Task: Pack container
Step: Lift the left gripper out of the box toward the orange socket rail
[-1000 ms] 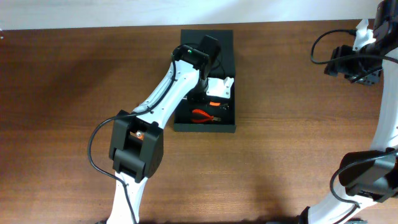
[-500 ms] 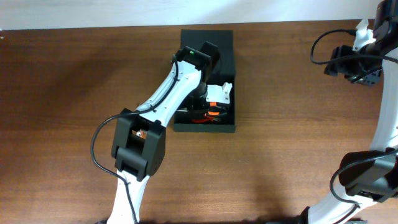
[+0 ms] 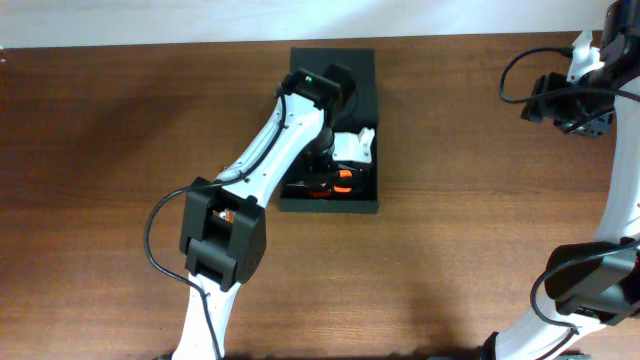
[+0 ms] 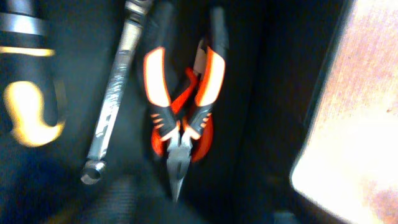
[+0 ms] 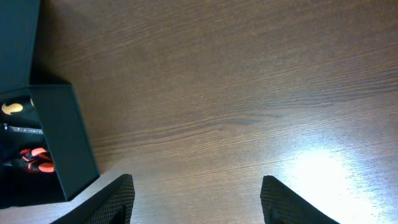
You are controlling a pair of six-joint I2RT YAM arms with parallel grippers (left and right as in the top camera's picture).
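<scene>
Now that pliers (image 4: 179, 134) lie loose, the left tool (image 3: 347, 160) is opening, right tool (image 5: 197, 194) wide.

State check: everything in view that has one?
container: open, lid folded back
pliers: lying in container, jaws closed
metal wrench: lying in container, beside pliers
left gripper: over container, opening
right gripper: open, empty, above table

The container (image 3: 364, 204) sits on the counter (image 3: 480, 250), toward the far middle, its lid (image 3: 360, 75) lying open behind it. Inside, the pliers (image 4: 179, 134) lie beside a wrench (image 4: 117, 99), which is on their left in the wrist view, with a handle (image 4: 25, 93) further left.
</scene>
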